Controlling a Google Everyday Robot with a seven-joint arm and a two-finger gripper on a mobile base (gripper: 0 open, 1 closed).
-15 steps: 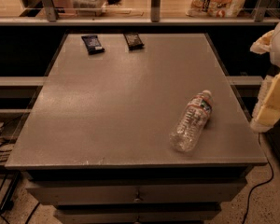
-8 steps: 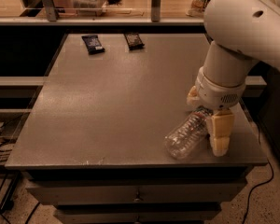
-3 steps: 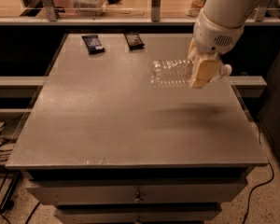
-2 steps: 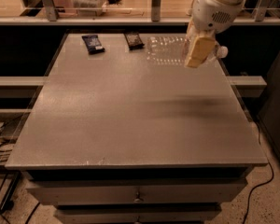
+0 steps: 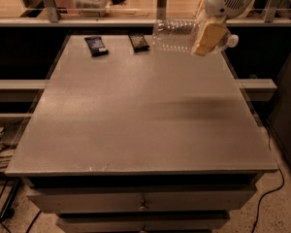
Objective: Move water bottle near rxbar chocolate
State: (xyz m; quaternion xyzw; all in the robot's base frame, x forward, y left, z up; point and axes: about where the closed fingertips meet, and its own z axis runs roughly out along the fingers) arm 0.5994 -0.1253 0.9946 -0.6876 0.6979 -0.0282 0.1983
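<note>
Fingers [image 5: 209,36] of gripper [image 5: 205,39] tight around water bottle [image 5: 174,34], aloft beside rxbar chocolate [image 5: 138,41], blue bar [image 5: 96,45] beyond.

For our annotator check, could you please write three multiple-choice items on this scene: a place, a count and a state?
1. Where is the water bottle? A) on the floor B) in the air over the table's far edge, right of the rxbar chocolate C) in a drawer
2. How many wrapped bars lie on the table? A) one B) two C) four
3. What is the gripper doing? A) fingers shut on the bottle, holding it sideways B) open and empty C) pressing a bar
Answers: 1 B, it hangs beside the dark bar; 2 B, the rxbar chocolate and a navy-blue bar; 3 A, fingers clamp its neck end.
</note>
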